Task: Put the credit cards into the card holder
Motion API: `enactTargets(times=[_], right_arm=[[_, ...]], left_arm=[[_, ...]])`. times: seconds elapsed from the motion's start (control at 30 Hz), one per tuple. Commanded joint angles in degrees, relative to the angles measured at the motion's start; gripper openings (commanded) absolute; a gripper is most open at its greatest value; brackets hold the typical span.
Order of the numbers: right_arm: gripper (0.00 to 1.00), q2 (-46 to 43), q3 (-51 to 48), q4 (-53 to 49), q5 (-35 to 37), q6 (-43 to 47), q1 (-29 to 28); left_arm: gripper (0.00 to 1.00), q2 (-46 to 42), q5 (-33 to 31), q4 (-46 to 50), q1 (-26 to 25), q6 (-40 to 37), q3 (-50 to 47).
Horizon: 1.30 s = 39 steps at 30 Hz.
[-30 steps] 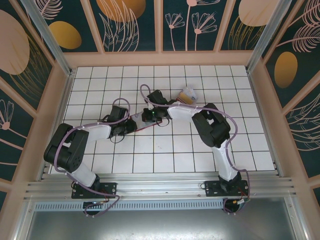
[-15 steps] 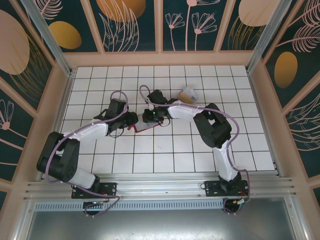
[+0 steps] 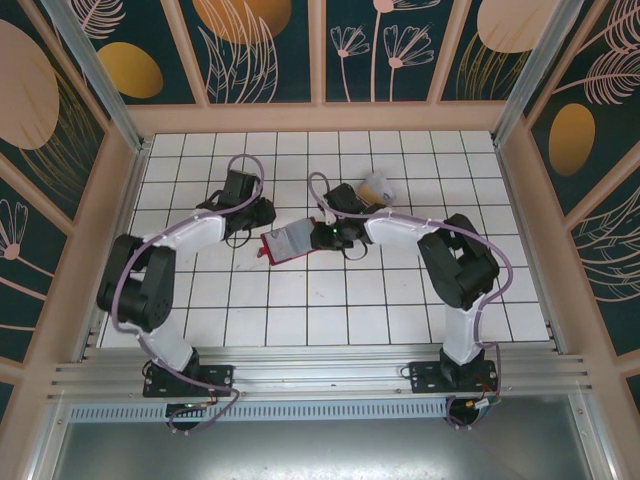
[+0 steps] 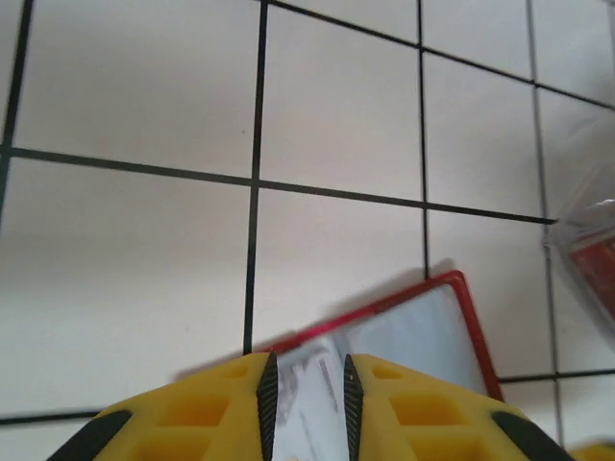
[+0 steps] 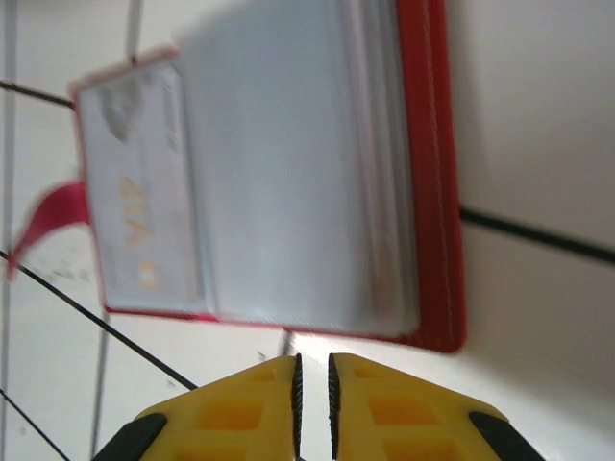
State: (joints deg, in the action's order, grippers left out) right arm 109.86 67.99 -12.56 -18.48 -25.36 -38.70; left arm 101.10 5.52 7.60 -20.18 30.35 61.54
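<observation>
The red card holder (image 3: 288, 243) lies spread open on the tiles, its clear sleeves facing up. In the right wrist view the card holder (image 5: 288, 173) has a pale card with gold lettering (image 5: 135, 216) in its left sleeve and a red snap tab (image 5: 48, 216) sticking out. My right gripper (image 3: 319, 238) (image 5: 312, 403) is just off its right edge, jaws a narrow gap apart with nothing between them. My left gripper (image 3: 264, 226) (image 4: 306, 403) hovers over the card holder's (image 4: 413, 336) far left corner, jaws slightly apart, the sleeve showing through the gap.
A clear plastic box (image 3: 376, 186) with red and yellowish contents stands behind the right gripper. In the left wrist view the clear plastic box (image 4: 588, 254) shows at the right edge. White tiled table (image 3: 330, 310) stretches toward the arm bases, with wooden walls around it.
The card holder, between the two grippers, still lies open and flat. The left gripper has drawn back toward the far side. The right gripper has shifted right.
</observation>
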Motion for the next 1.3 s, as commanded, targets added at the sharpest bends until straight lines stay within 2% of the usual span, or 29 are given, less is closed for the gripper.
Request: enactTargets(times=[0.0, 0.13, 0.23, 0.43, 0.57, 0.67, 0.77, 0.93, 1.1, 1.27], right_arm=[[0.19, -1.38, -2.31, 3.19, -2.16, -1.79, -0.22], [0.19, 0.79, -2.04, 6.11, -2.4, -2.23, 0.44], [0.19, 3.32, 0.54, 7.85, -3.05, -2.26, 1.67], [0.19, 11.82, 12.92, 4.83, -3.56, 0.67, 3.1], [0.19, 17.98, 22.27, 0.88, -5.68, 2.38, 3.2], [0.19, 23.13, 29.47, -3.58, -10.0, 4.86, 2.65], [0.19, 26.05, 33.32, -7.16, -10.76, 7.45, 0.91], [0.19, 25.81, 31.85, -7.01, -13.81, 9.43, 0.63], [0.2, 23.89, 32.09, -9.39, -12.21, 12.99, 1.15], [0.21, 19.54, 29.44, -7.68, -13.99, 12.52, 4.15]], left_arm=[[0.23, 3.1, 1.2, 1.56, 0.24, -2.77, 0.55], [0.21, 1.89, -0.32, 0.84, 0.24, -1.8, -3.54], [0.21, -0.66, 1.17, -0.91, 0.23, -0.22, -8.65], [0.21, -5.27, 4.87, -4.93, -1.56, 4.23, -16.82], [0.21, -6.18, 6.43, -7.11, -6.21, 8.57, -18.55], [0.21, -4.75, 8.82, -11.03, -10.49, 12.14, -17.93], [0.21, -1.41, 8.2, -14.2, -13.24, 13.95, -15.96], [0.21, 2.22, 8.72, -18.42, -15.78, 16.06, -11.52], [0.21, 5.99, 9.79, -18.98, -18.34, 16.28, -5.29], [0.23, 4.01, 7.39, -17.64, -18.43, 14.95, -4.02]])
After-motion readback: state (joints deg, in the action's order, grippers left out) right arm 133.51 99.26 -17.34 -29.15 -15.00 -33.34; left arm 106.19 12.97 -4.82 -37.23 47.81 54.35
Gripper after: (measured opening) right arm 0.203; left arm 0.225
